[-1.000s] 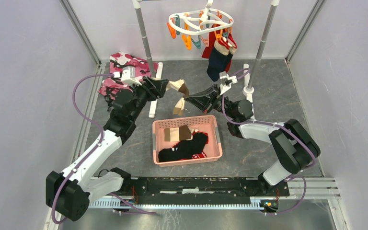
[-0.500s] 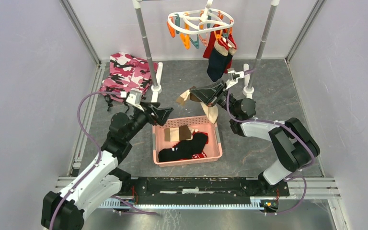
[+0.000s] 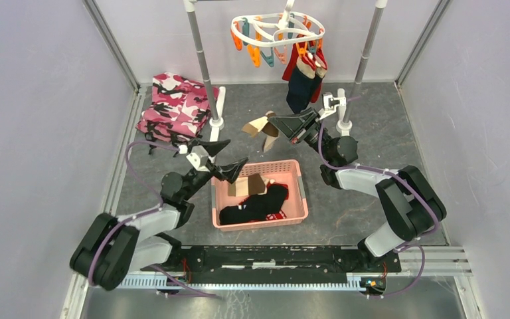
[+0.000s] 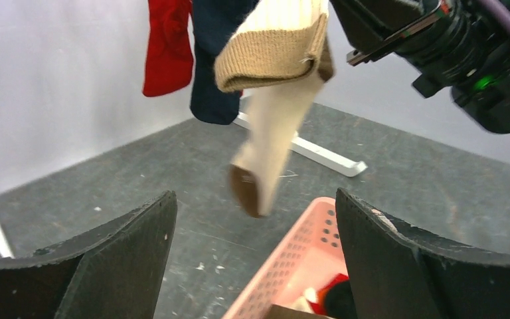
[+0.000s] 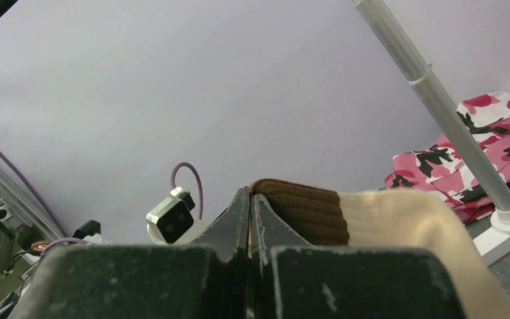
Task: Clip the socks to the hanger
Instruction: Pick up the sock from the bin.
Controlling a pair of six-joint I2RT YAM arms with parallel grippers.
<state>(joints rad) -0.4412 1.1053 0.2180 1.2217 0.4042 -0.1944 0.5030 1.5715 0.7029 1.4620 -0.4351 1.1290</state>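
Altogether there is one white hanger (image 3: 277, 26), hung between two grey rack poles (image 3: 199, 53). More than two socks are clipped to it, red and navy, side by side at its right end. One pink basket (image 3: 272, 163) sits on the grey table (image 3: 385, 146). It holds a beige sock (image 3: 246, 185), black sock fabric (image 3: 255, 205) whose count I cannot tell, and a red-and-white scrap (image 3: 277, 214). One folded pink camouflage cloth (image 3: 176, 106) lies at the far left.

The right arm stretches forward and up. Its right gripper (image 3: 273, 120) points left above the table, between basket and hanger. The jaws are pinched flat on the brown cuff of a cream sock (image 4: 275, 126) that dangles toe-down; whether a second sock hangs with it is unclear.

The left arm reaches forward, lower than the right. Its left gripper (image 3: 223, 158) is tilted up over the basket's left rim, jaws spread wide, holding nothing.
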